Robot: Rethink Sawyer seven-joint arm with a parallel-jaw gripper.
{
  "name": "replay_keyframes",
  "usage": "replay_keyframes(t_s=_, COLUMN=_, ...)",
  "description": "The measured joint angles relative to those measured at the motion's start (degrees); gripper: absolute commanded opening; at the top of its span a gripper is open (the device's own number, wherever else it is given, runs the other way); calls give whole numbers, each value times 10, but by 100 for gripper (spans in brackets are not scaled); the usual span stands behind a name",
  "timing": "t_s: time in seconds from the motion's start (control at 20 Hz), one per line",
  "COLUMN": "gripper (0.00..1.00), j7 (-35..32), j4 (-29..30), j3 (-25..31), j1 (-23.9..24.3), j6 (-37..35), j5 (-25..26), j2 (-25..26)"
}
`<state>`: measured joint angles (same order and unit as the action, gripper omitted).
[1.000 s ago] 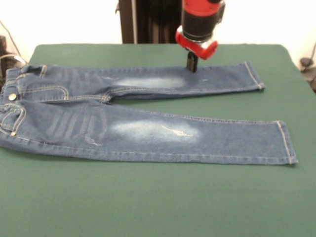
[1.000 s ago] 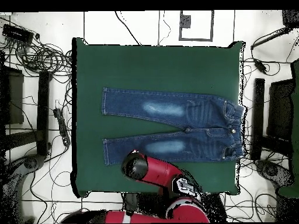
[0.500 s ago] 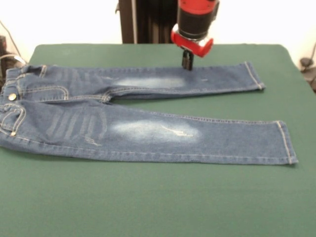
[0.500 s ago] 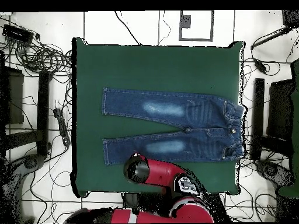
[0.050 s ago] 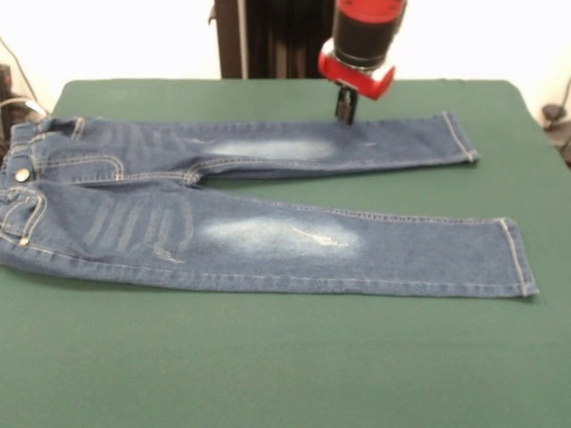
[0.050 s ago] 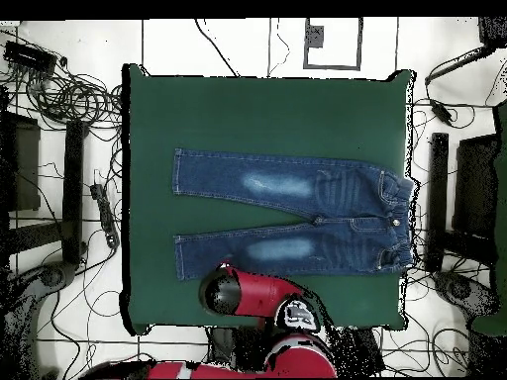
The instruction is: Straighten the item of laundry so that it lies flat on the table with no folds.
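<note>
Jeans, one pair, lie spread on one green tabletop with both legs extended and apart; we count one red and black arm. From the front we see the metal button at the waistband and the dark jaws hanging just over the far leg's far edge, apparently off the denim. From overhead the arm's bulk covers them. We cannot tell whether the jaws are open or closed.

Tangled cables around table edges
</note>
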<state>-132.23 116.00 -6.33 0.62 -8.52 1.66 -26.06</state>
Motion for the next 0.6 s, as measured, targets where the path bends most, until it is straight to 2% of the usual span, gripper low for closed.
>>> replay_keyframes(t_s=0.6, gripper=0, j7=0, j4=0, j3=-18, j1=-65, j6=-1, j5=0, j2=-36)
